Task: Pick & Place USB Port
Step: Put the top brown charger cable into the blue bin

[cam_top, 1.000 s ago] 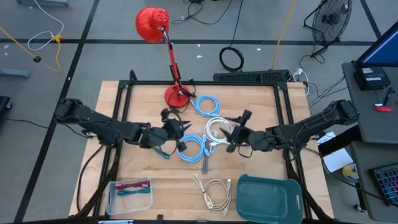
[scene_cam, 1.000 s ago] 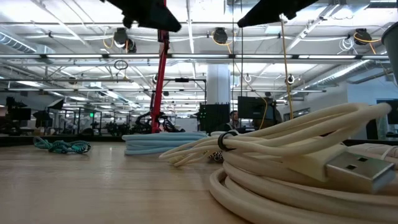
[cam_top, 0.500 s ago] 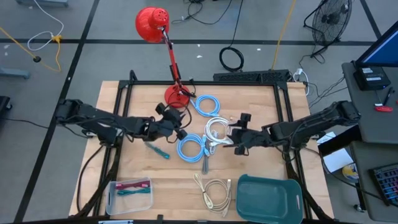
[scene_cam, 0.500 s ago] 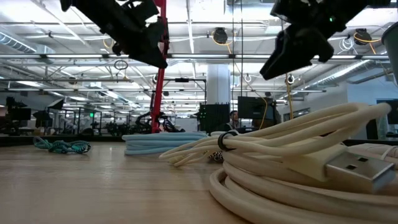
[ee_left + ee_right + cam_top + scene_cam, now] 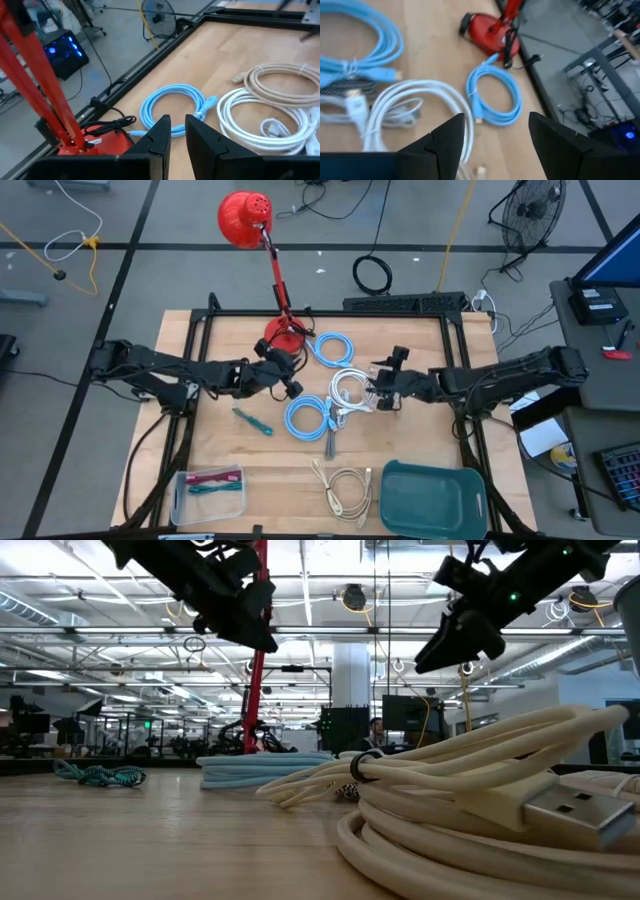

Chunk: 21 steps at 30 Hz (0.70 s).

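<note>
Several coiled cables lie flat on the wooden table: a light-blue coil (image 5: 330, 348) at the far side, a white coil (image 5: 349, 389) in the middle, another blue coil (image 5: 308, 418) and a beige coil (image 5: 345, 488) near the front. The beige coil's USB plug (image 5: 575, 810) shows in the low view. No separate USB port shows. My left gripper (image 5: 292, 383) (image 5: 177, 122) hovers left of the white coil, with a narrow gap between its fingers and nothing in it. My right gripper (image 5: 378, 394) (image 5: 497, 125) hovers right of that coil, half open and holding nothing.
A red desk lamp stands with its base (image 5: 282, 335) at the far side, close to my left gripper. A teal bin (image 5: 432, 498) sits at the near right and a clear tray (image 5: 208, 490) with cables at the near left. A small teal cable (image 5: 252, 421) lies left of centre.
Both arms have swung toward the table's far edge and come down a little, entering the low view from above. My left gripper has moved off the small teal cable toward the lamp base. My right gripper now points at the white coil. No cable has moved.
</note>
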Each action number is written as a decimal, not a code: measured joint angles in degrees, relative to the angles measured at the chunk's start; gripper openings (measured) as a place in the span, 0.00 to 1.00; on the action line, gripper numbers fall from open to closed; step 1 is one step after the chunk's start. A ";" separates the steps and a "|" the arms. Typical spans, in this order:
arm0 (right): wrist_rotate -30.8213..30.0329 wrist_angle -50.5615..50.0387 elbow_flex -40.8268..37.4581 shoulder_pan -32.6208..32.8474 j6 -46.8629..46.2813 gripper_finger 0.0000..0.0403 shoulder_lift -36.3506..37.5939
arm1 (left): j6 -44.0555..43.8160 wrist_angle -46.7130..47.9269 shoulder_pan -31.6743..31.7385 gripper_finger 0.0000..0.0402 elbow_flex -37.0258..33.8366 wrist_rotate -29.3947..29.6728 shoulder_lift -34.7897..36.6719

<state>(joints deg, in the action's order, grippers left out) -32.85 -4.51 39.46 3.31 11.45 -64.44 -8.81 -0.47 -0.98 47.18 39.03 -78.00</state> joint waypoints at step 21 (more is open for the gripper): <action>40.55 -6.73 -2.47 -20.28 -8.03 0.53 -5.57 | -0.52 -2.25 -3.70 0.15 0.00 -12.12 0.00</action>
<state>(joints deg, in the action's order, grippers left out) 7.70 -11.24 36.99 -16.98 3.42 -70.01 -9.33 -2.72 -4.67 47.18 26.91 -78.00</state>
